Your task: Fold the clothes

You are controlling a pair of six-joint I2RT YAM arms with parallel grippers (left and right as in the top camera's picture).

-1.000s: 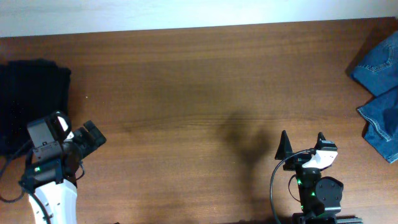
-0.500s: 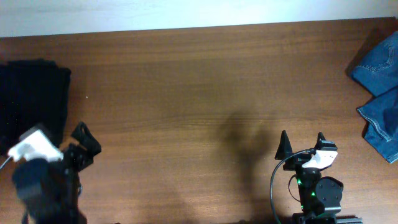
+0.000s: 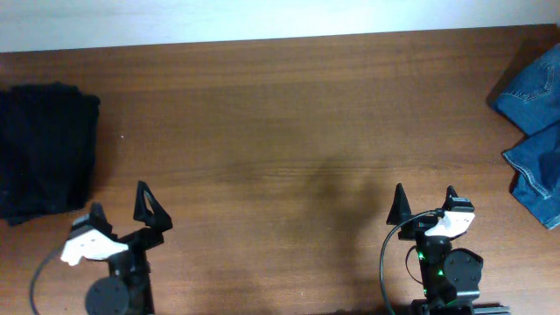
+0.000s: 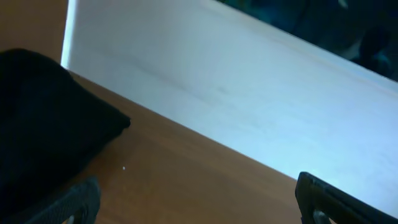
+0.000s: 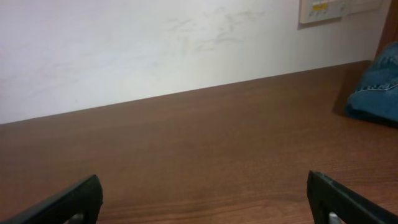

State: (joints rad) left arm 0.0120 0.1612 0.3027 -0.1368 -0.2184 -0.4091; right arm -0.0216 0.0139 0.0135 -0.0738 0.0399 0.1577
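The black soft-fabric clothes [image 3: 44, 149] ran off the overhead view's left edge, so their full outline could not be told. The left wrist view was blurred and cropped them at its left and bottom edges. The blue denim jeans [image 3: 535, 122] were cut by the right edge in both the overhead and right wrist views. Of the left claw [image 4: 196, 186] and the right claw [image 5: 202, 185], the wrist views showed only finger ends. The pale wall plate [image 5: 339, 9] was cropped at the top, its print unreadable.

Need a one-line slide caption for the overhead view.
Folded black clothes at the table's left edge, blue jeans at right, both arms at the near edge, jaws open.
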